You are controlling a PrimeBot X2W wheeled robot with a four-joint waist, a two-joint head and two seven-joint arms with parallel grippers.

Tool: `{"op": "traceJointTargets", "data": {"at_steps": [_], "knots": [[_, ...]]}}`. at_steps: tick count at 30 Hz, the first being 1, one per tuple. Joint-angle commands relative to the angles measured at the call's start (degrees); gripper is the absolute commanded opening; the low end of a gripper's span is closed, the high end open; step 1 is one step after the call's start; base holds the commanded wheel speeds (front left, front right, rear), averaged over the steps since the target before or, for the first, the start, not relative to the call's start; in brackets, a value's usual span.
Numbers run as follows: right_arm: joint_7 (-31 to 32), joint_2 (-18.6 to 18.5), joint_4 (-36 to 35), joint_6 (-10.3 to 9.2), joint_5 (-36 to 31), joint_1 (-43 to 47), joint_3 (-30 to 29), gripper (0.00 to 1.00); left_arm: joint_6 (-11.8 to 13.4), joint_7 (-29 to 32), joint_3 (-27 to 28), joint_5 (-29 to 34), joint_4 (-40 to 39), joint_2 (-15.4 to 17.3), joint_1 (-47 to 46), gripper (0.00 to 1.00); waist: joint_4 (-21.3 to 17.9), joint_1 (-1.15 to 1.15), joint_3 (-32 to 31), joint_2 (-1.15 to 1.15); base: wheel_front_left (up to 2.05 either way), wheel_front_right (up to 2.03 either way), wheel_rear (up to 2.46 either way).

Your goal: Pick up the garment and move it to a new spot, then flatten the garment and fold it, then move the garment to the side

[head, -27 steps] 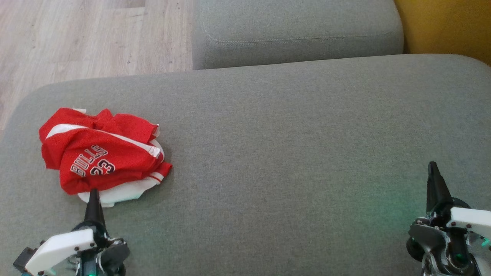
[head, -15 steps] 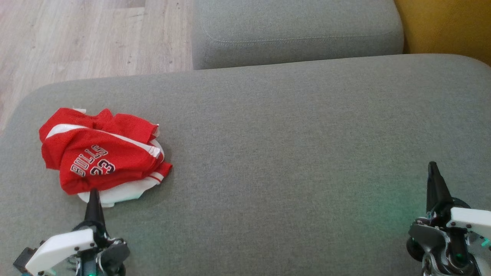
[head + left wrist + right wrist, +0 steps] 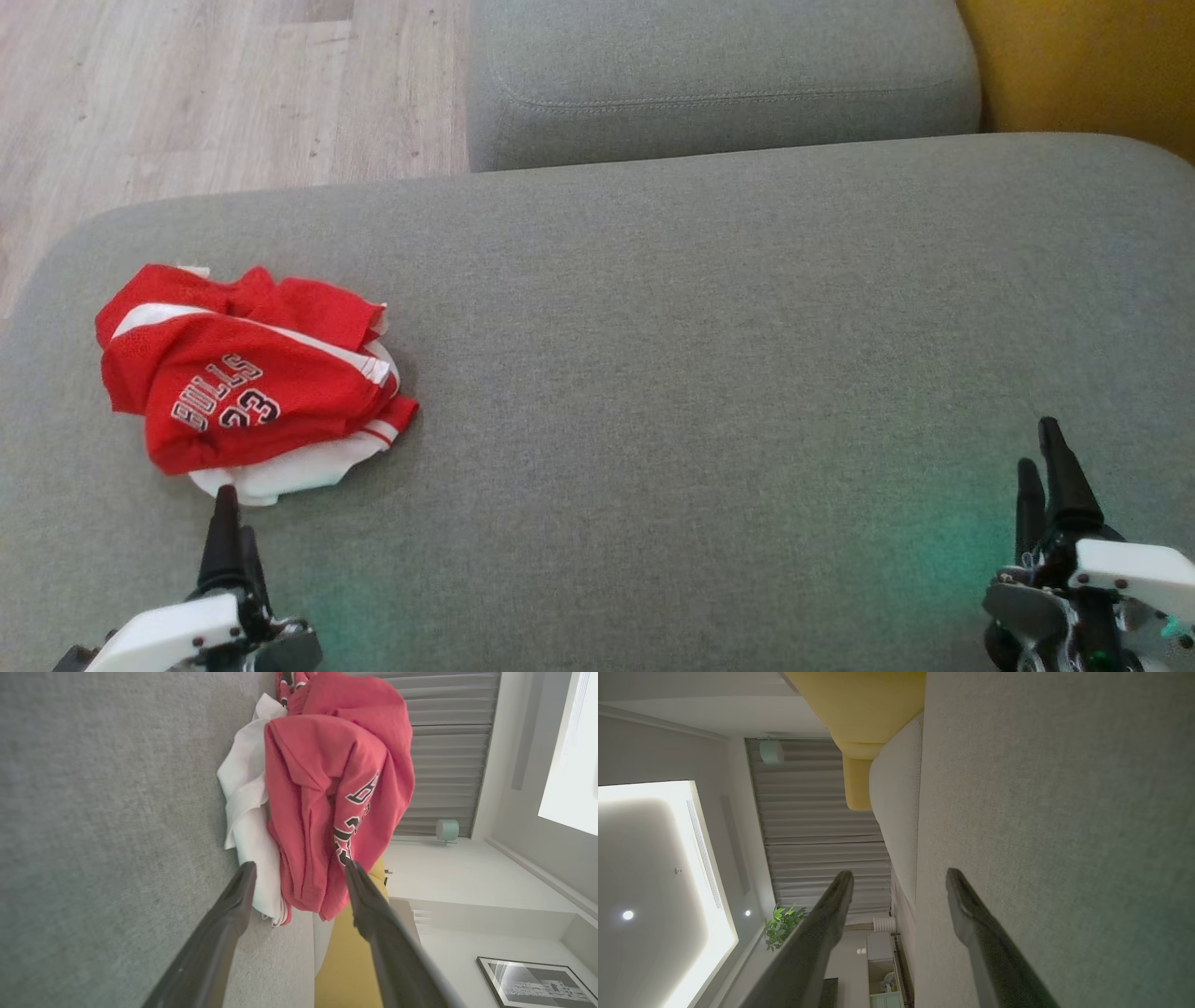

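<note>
The shirt (image 3: pixel 252 373) lies in a crumpled heap on the seat cushion (image 3: pixel 700 327), close to its left edge and nearer the back than the front. It is red with white stripes, and the lettering "BULLS 23" faces up. A white layer pokes out from under the red along the side nearest the robot. In the left wrist view the shirt (image 3: pixel 327 788) is bunched in thick folds, with the white cloth against the cushion.

The left gripper (image 3: pixel 233 511) sits at the front left corner of the cushion, its fingers pointing at the shirt's white edge. The tips are just beside the cloth; whether they touch it cannot be told. In its own view the left gripper (image 3: pixel 299 865) has its fingers spread wide, with nothing clamped between them.

The right gripper (image 3: pixel 1038 443) is at the front right corner of the cushion, well apart from the shirt. Its own view shows the right gripper (image 3: pixel 900 872) likewise spread and empty, over bare grey fabric. A faint green glow tints the cushion near each gripper.

A second grey cushion (image 3: pixel 719 84) lies along the back edge, wooden floor (image 3: pixel 187 93) shows beyond the back left corner, and a yellow seat (image 3: pixel 1074 56) stands at the back right.
</note>
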Motion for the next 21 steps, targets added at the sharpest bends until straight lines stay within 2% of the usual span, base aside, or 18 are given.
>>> {"op": "traceJointTargets", "data": {"at_steps": [1, 16, 17, 21], "knots": [[-0.8, -0.2, -2.3, 0.0, -1.4, -1.9, 0.2, 1.0, -0.1, -0.5, 0.4, 1.0, -2.3, 0.2, -1.9, 1.0, 0.0, 0.0, 0.0, 0.0, 0.0, 0.0, 0.0], [-3.3, -0.3, -3.9, -0.01, -10.6, -1.8, 0.3, 1.0, -0.1, -3.0, 3.1, 6.8, -4.1, 0.3, -1.7, 1.0, 0.0, 0.0, -0.3, 0.0, 0.0, 0.0, 0.0], [-4.0, -0.3, -5.0, -0.01, -15.2, -2.0, 0.4, 1.0, 0.2, -3.7, 3.5, 9.8, -5.2, 0.3, -1.8, 1.0, 0.0, 0.0, -0.3, 0.0, 0.0, 0.0, 0.0], [-4.7, -0.3, -6.5, -0.01, -21.0, -2.1, 0.7, 1.0, 1.5, -4.4, 3.2, 13.2, -7.0, 0.3, -1.9, 1.0, 0.0, 0.0, -0.2, 0.0, 0.0, 0.0, 0.0]]}}
